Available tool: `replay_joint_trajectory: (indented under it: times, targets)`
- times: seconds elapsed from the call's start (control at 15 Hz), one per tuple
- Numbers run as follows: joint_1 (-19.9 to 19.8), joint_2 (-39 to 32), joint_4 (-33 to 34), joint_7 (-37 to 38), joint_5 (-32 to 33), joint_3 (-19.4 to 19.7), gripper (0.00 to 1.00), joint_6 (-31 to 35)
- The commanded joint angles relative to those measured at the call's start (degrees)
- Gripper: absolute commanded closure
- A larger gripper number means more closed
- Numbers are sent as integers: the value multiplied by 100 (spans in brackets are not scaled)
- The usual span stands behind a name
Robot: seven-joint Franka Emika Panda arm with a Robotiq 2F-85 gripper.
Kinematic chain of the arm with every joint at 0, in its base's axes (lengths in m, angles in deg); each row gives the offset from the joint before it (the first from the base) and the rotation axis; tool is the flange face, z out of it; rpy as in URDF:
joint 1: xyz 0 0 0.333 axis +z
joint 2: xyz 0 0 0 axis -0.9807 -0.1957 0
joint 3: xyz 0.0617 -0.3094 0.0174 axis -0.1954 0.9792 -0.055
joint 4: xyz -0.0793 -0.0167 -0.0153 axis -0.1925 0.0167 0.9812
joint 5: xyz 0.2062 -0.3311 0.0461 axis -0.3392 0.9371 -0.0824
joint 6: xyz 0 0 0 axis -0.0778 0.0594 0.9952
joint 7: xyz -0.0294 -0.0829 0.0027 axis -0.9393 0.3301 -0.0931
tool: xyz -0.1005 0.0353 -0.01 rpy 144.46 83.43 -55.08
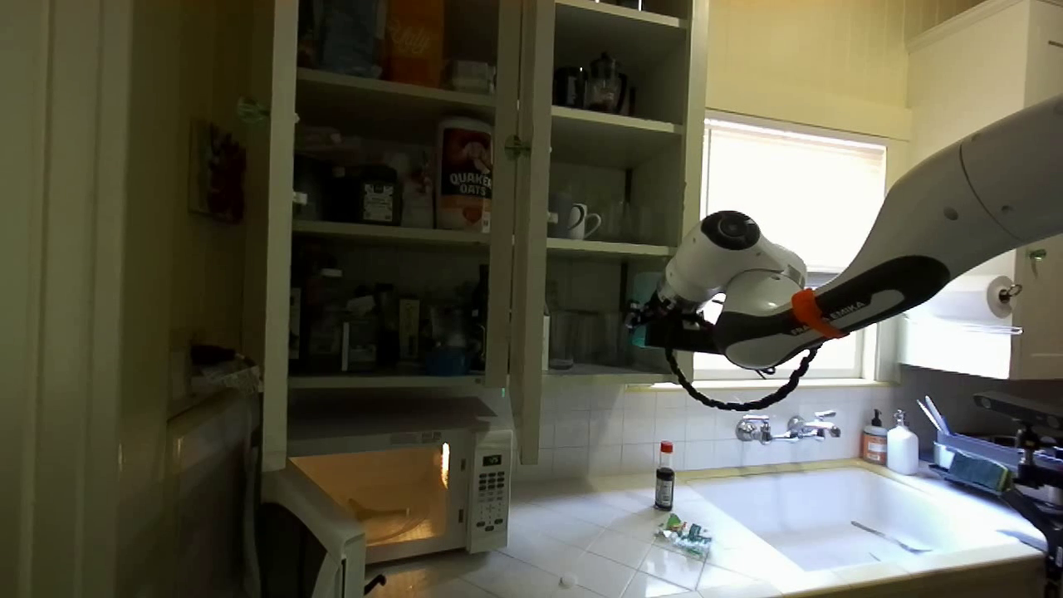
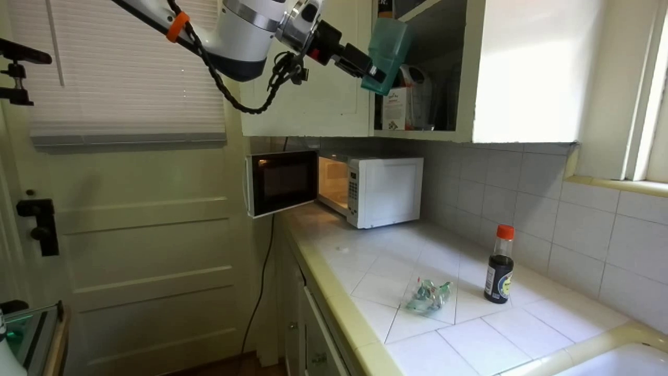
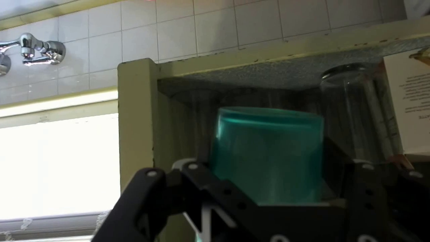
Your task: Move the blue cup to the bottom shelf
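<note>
"Black gripper, closest to the lens in the wrist view: what are its jaws doing?"

"Clamped on the blue cup, which looks teal and see-through and leans a little off upright."

"And where is that cup?"

"Raised in the air at the mouth of the narrower section of the cupboard, higher than the back edge of the counter. All three views put it above the bottom shelf, so it isn't set down there yet. Whether any of it is inside the front frame, I can't tell."

"What stands on the shelf?"

"Clear glasses, and a white printed carton near them."

"Farther out, along the counter?"

"Red-capped bottle, upright, nearer the back edge and toward the sink. Between it and the front edge lies a crumpled plastic packet, green-marked."

"What about the far end?"

"A white microwave stands near the back corner, lit inside, its door swung out past the front edge."

"And beyond the counter?"

"Tiled wall rises along the back edge, with a chrome faucet over the sink and a bright window higher up."
</note>
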Motion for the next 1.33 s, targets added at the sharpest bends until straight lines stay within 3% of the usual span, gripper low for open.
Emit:
replay_joint_trajectory:
  times: [0.0, 0.27, 0.53, 0.73, 0.87, 1.13, 1.2, 1.27]
  targets:
    - [1, -2, 14, -1, -3, 0, 47, 0]
    - [-309, -518, 824, 2001, 1791, -232, 47, -471]
    - [-95, -1135, 1168, 3480, 3472, -324, 47, -1453]
    - [79, -1719, 1306, 3833, 3958, -449, 47, -2204]
    - [-75, -1971, 1389, 4036, 4106, -791, 47, -2711]
    - [-110, -1910, 1291, 4551, 4192, -1051, 47, -3174]
    - [-151, -1998, 1318, 4231, 3995, -1093, 22, -3125]
    - [-152, -1987, 1332, 4283, 3999, -1116, 22, -3137]
